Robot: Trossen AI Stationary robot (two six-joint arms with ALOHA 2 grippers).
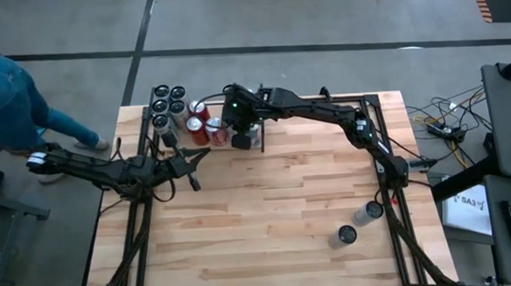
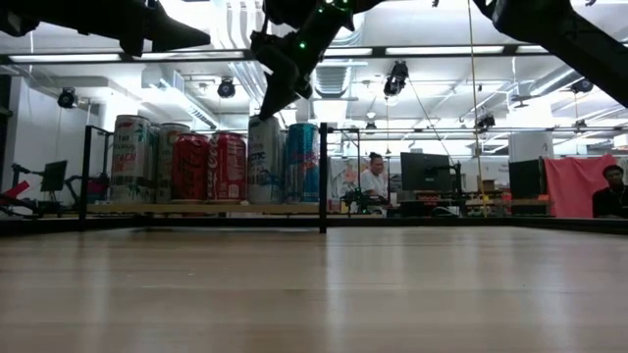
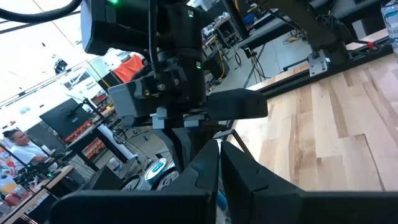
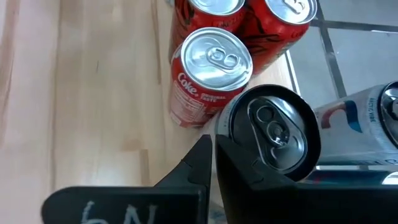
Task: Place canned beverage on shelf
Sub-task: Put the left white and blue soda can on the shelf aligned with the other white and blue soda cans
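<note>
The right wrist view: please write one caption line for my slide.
Shut right gripper over a dark-rimmed can, beside a Coke can on the shelf.

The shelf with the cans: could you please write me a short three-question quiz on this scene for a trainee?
1. True or false: the Coke can lies on its side.
2. How many loose cans stand on the table, far from the shelf, by the right arm's base? A) one B) two C) four
3. Fill in: the gripper hanging above the cans at the shelf is the ____ gripper.

Key:
1. False. It stands upright, lid up.
2. B. The second one is beside the first.
3. Right. The right gripper is shut, next to a dark-rimmed can top.
</note>
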